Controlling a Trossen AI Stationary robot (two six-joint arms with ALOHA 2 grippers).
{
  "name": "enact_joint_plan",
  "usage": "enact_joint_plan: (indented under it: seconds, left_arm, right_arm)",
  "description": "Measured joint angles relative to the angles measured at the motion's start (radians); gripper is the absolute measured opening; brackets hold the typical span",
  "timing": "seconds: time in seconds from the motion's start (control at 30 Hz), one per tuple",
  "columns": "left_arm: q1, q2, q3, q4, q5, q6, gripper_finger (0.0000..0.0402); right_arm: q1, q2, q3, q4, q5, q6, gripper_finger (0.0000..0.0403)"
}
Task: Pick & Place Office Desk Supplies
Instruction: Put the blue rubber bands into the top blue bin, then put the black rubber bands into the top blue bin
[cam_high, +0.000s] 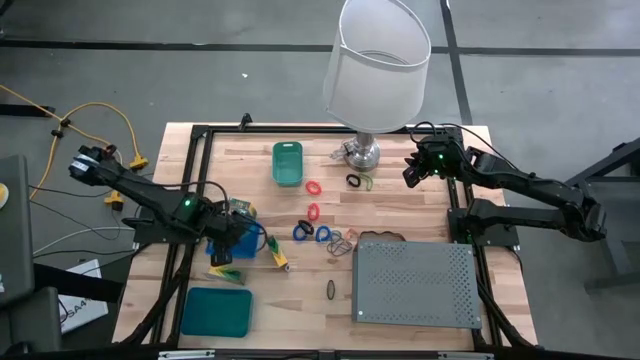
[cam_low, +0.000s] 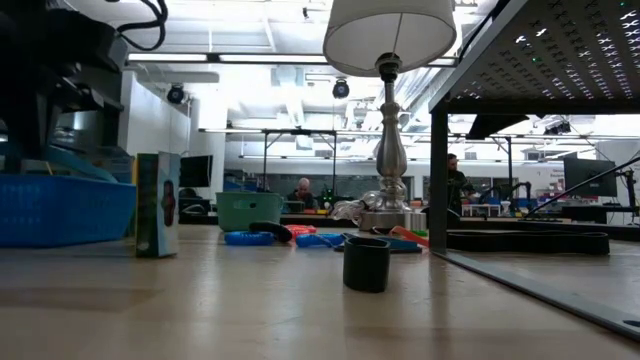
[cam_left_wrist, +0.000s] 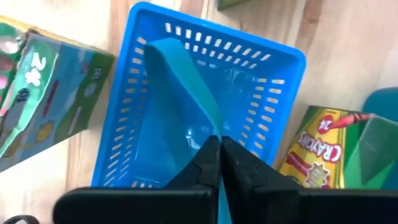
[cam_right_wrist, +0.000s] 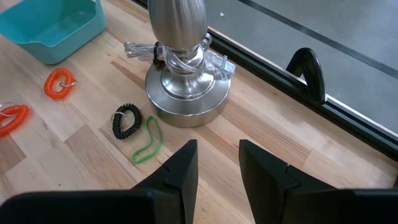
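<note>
Early on imo: coiled red, blue & black loops (cam_high: 313, 212) lie loose on tabletop (cam_high: 420, 215). My left gripper (cam_left_wrist: 219, 144), jaws shut on a thin teal strip, over blue slotted plastic basket (cam_left_wrist: 273, 81); right gripper (cam_right_wrist: 217, 155) parted, empty, near lamp's chrome base (cam_right_wrist: 186, 93).

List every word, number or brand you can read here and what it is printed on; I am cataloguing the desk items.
"CRAYONS" and "24": on the yellow-and-green crayon box beside the blue basket.
"24": on the second green box, on the basket's other side; its remaining print is too blurred to read.
White sheet on the floor left of the table: large print, but I can't read it with any certainty.
Nothing else legible.
</note>
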Motion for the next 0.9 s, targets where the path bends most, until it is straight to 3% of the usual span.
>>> enact_joint_plan:
  seconds: [0.23, 0.6, 0.9]
  left_arm:
    - [0.006, 0.0, 0.0, 0.001, 0.0, 0.008, 0.0009]
    - [0.006, 0.0, 0.0, 0.001, -0.006, 0.002, 0.009]
    - [0.006, -0.003, 0.005, 0.042, -0.008, 0.0, 0.0095]
  right_arm:
    - [0.0, 0.0, 0.0, 0.0, 0.0, 0.0, 0.0105]
    - [0.0, 0.0, 0.0, 0.0, 0.0, 0.0, 0.0105]
    - [0.0, 0.0, 0.0, 0.0, 0.0, 0.0, 0.0105]
